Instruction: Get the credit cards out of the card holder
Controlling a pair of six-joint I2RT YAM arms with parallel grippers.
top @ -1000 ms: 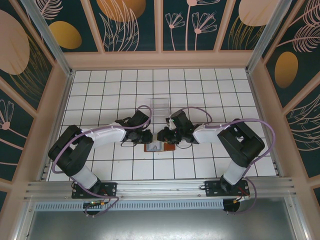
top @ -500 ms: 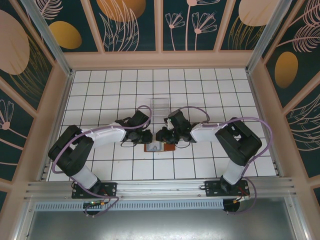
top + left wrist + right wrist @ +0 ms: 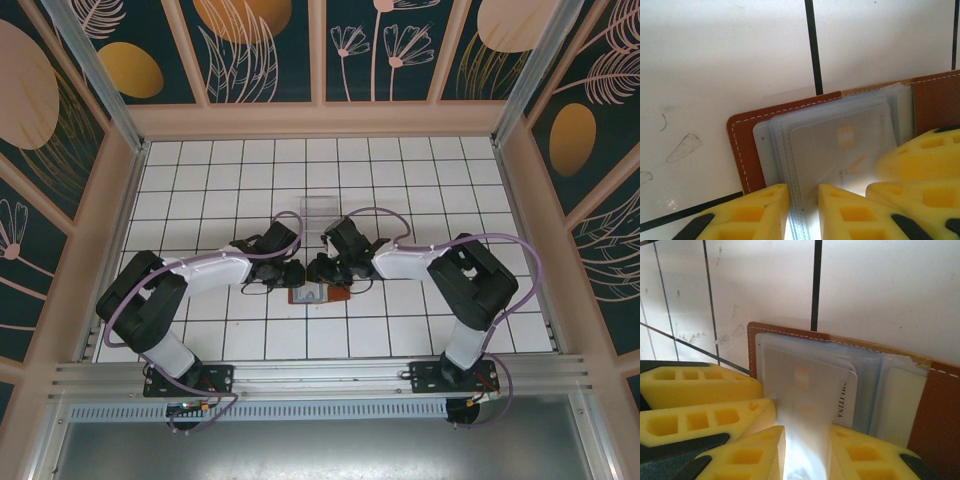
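Meeting over the small brown leather folding card holder [image 3: 325,296], which lies open on the white tiled worktop [image 3: 200,170], both arms crowd it.

Left wrist: the left fingers [image 3: 803,195], narrowly parted, straddle the clear plastic sleeves [image 3: 780,165]; grip unclear.

Right wrist: the right fingers [image 3: 805,435] stand parted over a thin whitish credit card [image 3: 802,390], its far end pocketed.

No card is out yet.

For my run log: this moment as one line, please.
card holder open | credit cards in sleeves | left gripper astride sleeves | right gripper astride sleeves

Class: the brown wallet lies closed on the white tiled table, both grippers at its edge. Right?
The wallet lies open; the right wrist view shows its clear sleeves and a pale card. The rest holds: white tiled table, left gripper and right gripper at its edge.
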